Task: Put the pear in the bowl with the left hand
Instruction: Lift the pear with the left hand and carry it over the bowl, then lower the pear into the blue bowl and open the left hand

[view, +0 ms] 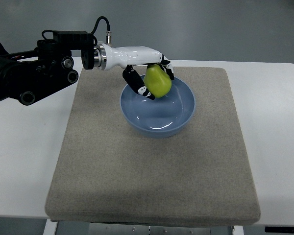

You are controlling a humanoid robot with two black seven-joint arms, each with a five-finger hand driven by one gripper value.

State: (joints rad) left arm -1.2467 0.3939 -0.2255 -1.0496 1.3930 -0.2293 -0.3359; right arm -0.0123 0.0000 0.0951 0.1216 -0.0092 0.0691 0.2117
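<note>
a: we see the left hand [149,73] with its fingers [135,81] curled round the pear [159,81], held over the blue bowl's [158,123] back rim.

b: yep, bowl's on the grey mat [137,171] on the white desk [274,122]. we can't read any writing.

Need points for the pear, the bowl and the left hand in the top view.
pear [159,81], top view, middle of its yellow-green body.
bowl [186,115], top view, blue rim on the picture's right side.
left hand [146,76], top view, on the hand where its fingers close round the pear.
</note>
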